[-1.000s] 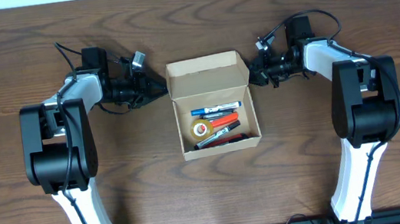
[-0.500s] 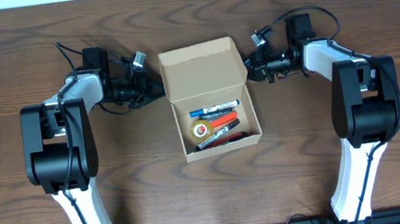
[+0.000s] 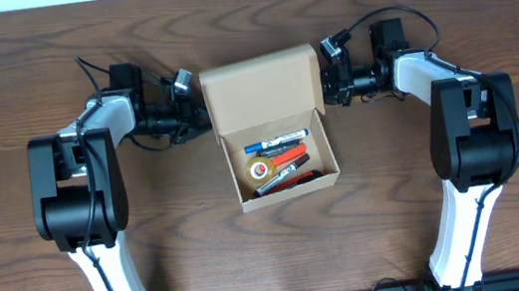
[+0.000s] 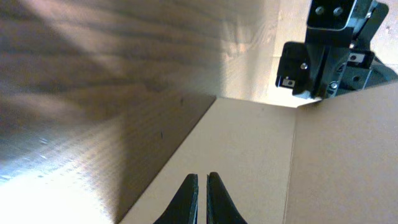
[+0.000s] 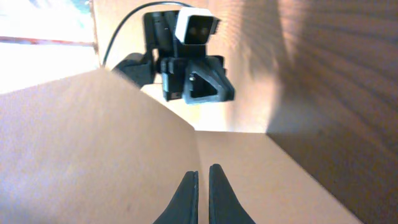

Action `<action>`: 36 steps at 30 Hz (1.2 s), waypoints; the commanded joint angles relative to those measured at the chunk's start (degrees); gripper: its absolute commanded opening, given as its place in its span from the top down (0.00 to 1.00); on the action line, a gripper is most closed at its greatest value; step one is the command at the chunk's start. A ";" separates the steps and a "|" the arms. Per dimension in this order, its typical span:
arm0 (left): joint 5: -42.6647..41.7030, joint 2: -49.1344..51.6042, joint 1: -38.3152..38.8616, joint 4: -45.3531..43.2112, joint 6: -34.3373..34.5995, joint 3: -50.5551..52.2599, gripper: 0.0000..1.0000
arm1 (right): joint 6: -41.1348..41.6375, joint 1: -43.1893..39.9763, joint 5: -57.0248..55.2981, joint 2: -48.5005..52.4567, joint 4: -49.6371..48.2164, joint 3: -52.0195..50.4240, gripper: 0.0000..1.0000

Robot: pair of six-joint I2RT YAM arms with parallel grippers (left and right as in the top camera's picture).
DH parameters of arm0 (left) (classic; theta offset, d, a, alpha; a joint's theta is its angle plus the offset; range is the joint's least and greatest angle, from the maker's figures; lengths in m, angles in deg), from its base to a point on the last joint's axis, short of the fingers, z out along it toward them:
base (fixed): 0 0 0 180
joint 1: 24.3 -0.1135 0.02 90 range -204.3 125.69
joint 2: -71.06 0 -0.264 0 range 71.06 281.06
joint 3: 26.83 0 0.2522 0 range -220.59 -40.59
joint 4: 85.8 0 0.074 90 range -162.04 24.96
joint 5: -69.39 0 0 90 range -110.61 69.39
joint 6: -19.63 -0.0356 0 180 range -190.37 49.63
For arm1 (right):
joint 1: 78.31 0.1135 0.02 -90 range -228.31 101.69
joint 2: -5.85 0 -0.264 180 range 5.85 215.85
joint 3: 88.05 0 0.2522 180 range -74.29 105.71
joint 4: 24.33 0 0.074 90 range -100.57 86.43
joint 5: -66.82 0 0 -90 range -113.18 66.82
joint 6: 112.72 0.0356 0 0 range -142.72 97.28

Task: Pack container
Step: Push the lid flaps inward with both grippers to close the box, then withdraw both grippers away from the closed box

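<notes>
Container: the tan cardboard box (image 3: 291,191) sits mid-table (image 3: 7,58) between the two arms, with its lid (image 3: 259,83) open and tipped toward the far side.
Contents: a tape roll (image 3: 261,168) at the left, with a blue pen (image 3: 279,142) and a red marker (image 3: 290,169) beside it.
Left end effector (image 4: 202,186): at the lid's left edge, fingers narrow with only a slit between them. Whether they pinch cardboard is unclear.
Right end effector (image 5: 203,186): at the lid's right edge, fingers likewise nearly together and cardboard filling the view beyond them.
</notes>
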 commanded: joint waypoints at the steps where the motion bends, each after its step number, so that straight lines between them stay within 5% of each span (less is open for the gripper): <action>1: -0.13 -0.81 1.31 2.14 -3.89 0.02 0.94 | -1.62 0.57 4.04 0.31 1.44 0.39 0.99; 16: 10.73 -13.27 2.54 12.55 -10.38 0.00 0.94 | -17.75 0.55 3.39 0.28 22.27 0.39 0.99; 21: 17.73 -16.65 2.51 16.31 -11.74 0.00 0.94 | -24.98 -0.35 -12.39 0.28 28.41 0.42 0.96; 25: 25.53 -17.29 2.36 18.34 -11.67 0.00 0.67 | -19.82 -2.45 -33.46 0.28 25.79 1.11 0.88; 31: 41.40 -17.27 1.66 18.99 -9.92 0.02 0.31 | -18.73 -7.69 -44.04 0.28 23.50 6.60 0.57; 34: 48.54 -17.27 0.98 19.04 -9.46 0.02 0.29 | -19.34 -9.90 -48.11 0.28 23.89 10.71 0.40; 36: 50.07 -17.27 0.61 19.26 -9.49 0.02 0.30 | -20.92 -10.67 -49.66 0.28 25.88 13.46 0.40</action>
